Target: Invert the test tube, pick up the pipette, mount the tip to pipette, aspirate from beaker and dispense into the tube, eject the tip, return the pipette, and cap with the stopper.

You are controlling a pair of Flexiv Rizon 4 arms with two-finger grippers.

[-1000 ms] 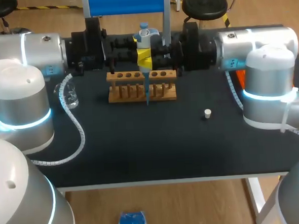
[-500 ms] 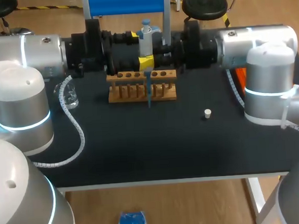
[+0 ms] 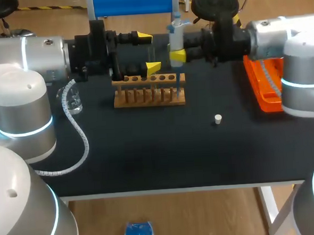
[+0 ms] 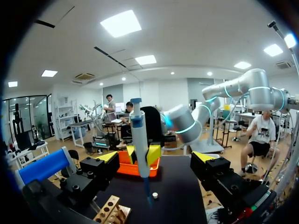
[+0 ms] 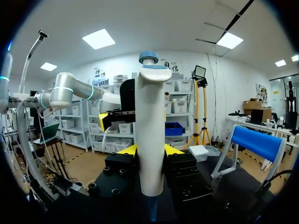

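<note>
- My right hand (image 3: pixel 178 55) pinches the smooth white pipette (image 3: pixel 175 34) upright, its slim blue tip (image 3: pixel 177 87) pointing down by the wooden rack (image 3: pixel 145 99).
- My left hand (image 3: pixel 149 53) is spread.
- A small white stopper (image 3: pixel 218 119) lies on the black counter (image 3: pixel 148 150).

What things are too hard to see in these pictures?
The test tube: head view, clear glass too small to pick out at the rack.
Liquid in the beaker: head view, too small, and a cable crosses it.
Tip of the pipette: right wrist view, cut off by the edge below the right hand.
Rack holes: left wrist view, mostly cut off behind the left hand.
</note>
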